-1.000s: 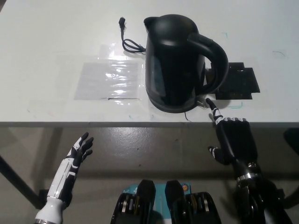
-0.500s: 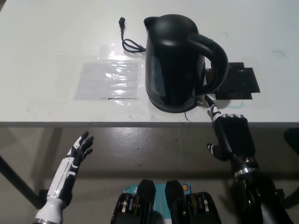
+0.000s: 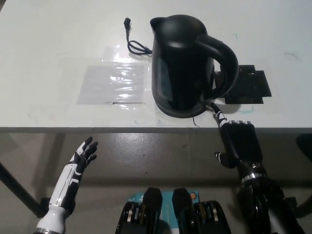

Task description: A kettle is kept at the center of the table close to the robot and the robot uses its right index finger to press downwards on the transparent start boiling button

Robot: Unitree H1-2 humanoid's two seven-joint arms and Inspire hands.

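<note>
1. The black kettle (image 3: 187, 66) stands at the table's (image 3: 48, 39) near edge, centre, handle toward the robot's right, which puts the base switch within reach.
2. The right hand (image 3: 239, 141) holds nothing: one finger extended, the rest curled, so only the tip meets the start button (image 3: 210, 107).
3. Contact appears made; whether the button is depressed cannot be told.
4. The left hand (image 3: 80, 161) is held in front of the table's near edge, fingers apart, empty.

tabletop (image 3: 48, 39): white, its front edge running across the lower middle of the head view
kettle (image 3: 183, 63): black, standing upright at the centre, close to the front edge
cord (image 3: 134, 41): black, lying just left of the kettle, plug end pointing away
clear sheet (image 3: 114, 84): flat, left of the kettle
black mat (image 3: 251, 87): flat, right of the kettle, behind the handle
</note>
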